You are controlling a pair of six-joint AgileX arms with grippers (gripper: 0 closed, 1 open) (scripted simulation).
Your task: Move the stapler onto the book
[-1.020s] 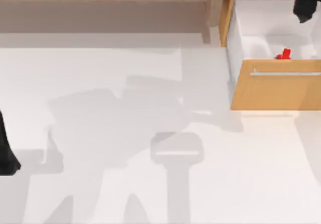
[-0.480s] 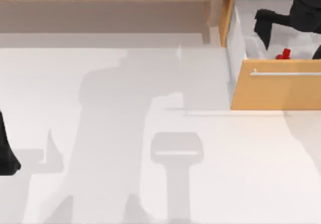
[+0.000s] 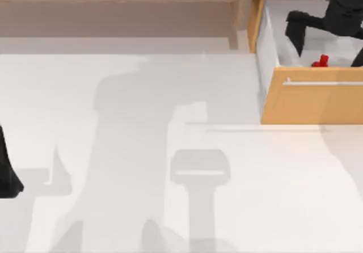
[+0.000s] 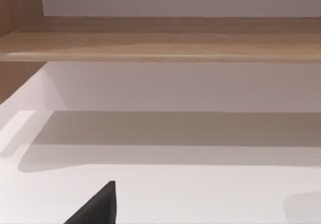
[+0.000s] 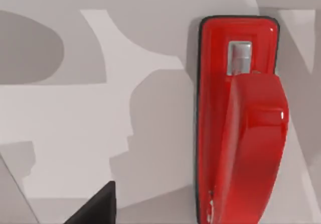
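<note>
Stapler [image 3: 322, 61] lies inside the open drawer [image 3: 272, 34] at the top view's right, on the white drawer floor close behind the wooden drawer front [image 3: 317, 102]; the right wrist view shows it from straight above as a red body [image 5: 239, 123] resting flat, with nothing clamped on it. By my reading the task is at its start: the stapler is not yet grasped or lifted, and carrying it to a book and setting it down all remain. The right gripper [image 3: 326, 34] hangs over the drawer with one dark finger on either side of the stapler, apart and not touching it, so a descent and a close look like the step in hand. The left gripper [image 3: 7, 171] sits parked at the table's left edge; I cannot tell whether its fingers are apart or together. Count: one stapler, one drawer, one handle bar [image 3: 323, 83], two arms
</note>
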